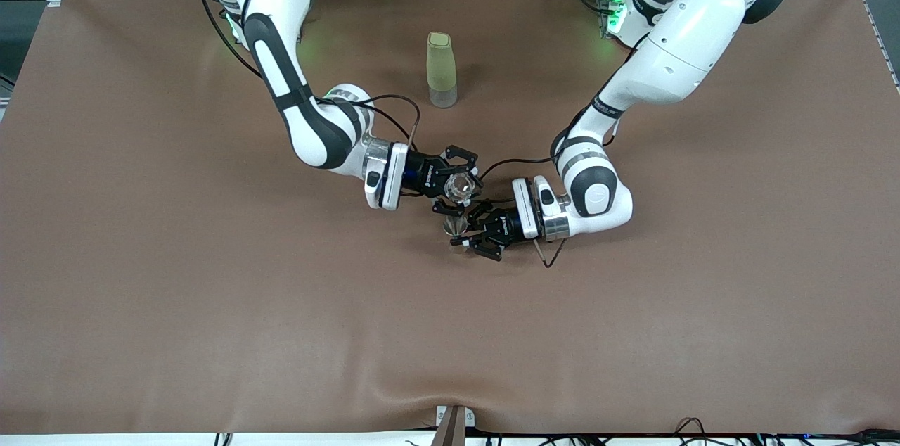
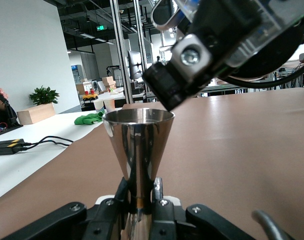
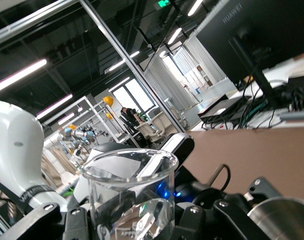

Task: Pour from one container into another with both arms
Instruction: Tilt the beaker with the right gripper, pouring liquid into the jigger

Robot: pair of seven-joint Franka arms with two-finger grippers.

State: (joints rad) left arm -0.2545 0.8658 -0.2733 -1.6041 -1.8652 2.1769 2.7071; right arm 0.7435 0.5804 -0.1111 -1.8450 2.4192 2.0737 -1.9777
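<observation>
A clear glass beaker point(image 1: 460, 185) is clamped in the right gripper point(image 1: 458, 181) over the middle of the table and is seen tilted in the right wrist view. A steel conical jigger point(image 1: 455, 225) is gripped at its narrow waist by the left gripper point(image 1: 470, 231), upright, just beside the beaker. Both white jointed arms are extended from the table's top edge, meeting at the centre.
</observation>
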